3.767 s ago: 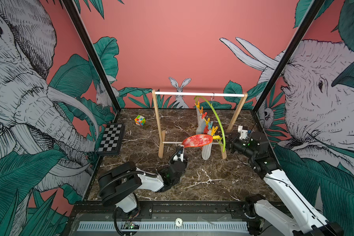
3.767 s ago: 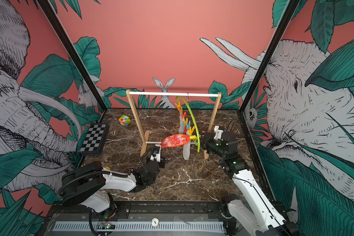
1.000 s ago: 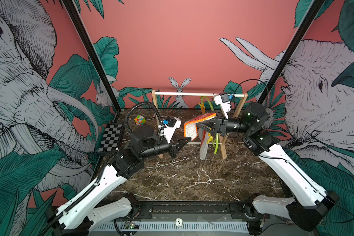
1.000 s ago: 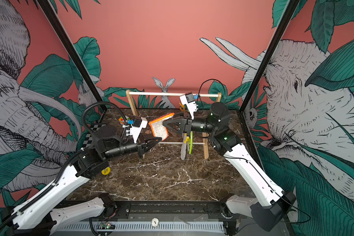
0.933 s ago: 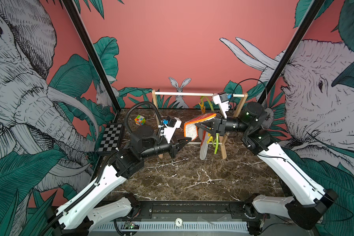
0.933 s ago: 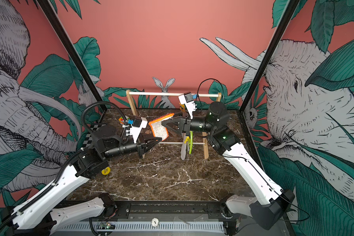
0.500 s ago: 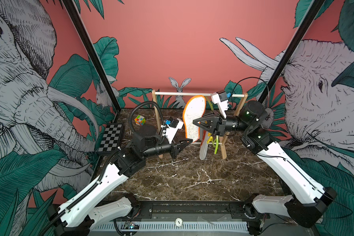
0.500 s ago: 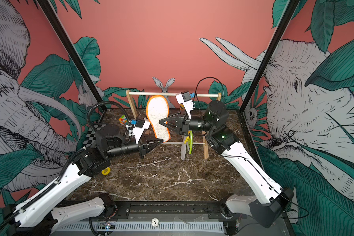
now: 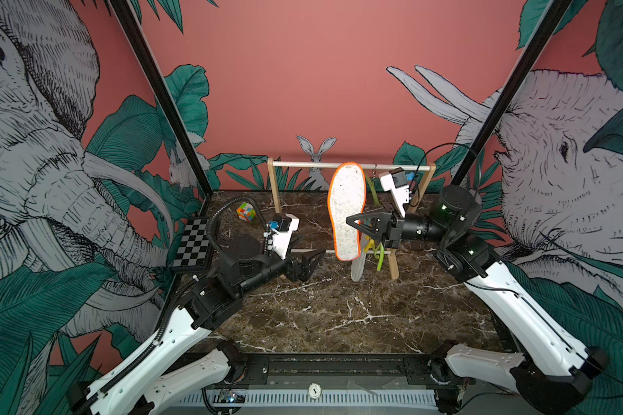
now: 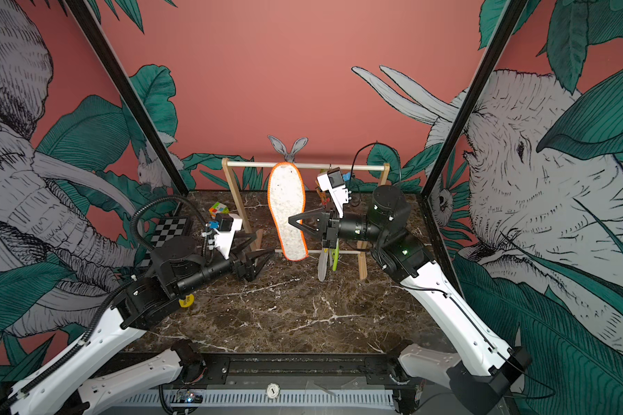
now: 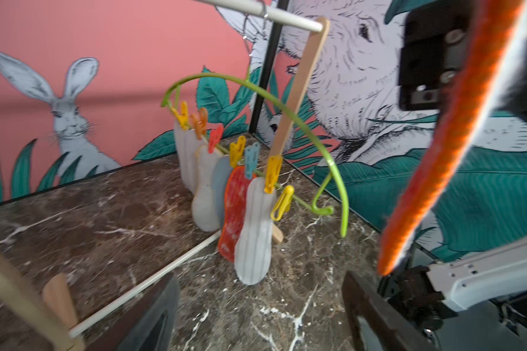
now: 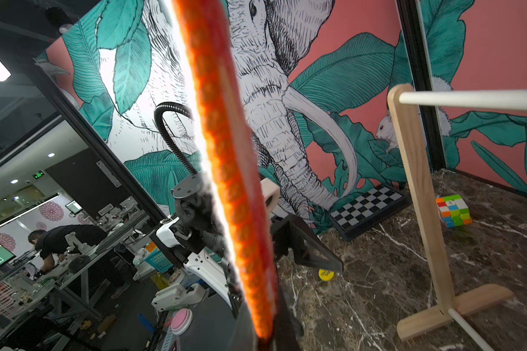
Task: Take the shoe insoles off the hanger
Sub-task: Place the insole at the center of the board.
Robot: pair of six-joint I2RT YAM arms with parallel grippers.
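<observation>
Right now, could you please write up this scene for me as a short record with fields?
Right claw: shut on the orange-edged insole, held upright, off the hanger
Left claw: open, close to that insole's lower end
On hanger: six insoles clipped, by the left wrist view
Hanger hangs from: white rod of the wooden rack

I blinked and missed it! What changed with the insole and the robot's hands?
The left hand lifted the insole away from the hanger. The right hand shut on it and stood it upright. Then the left hand opened and let go. The hanger kept its other insoles; the cube and chessboard stayed put.
</observation>
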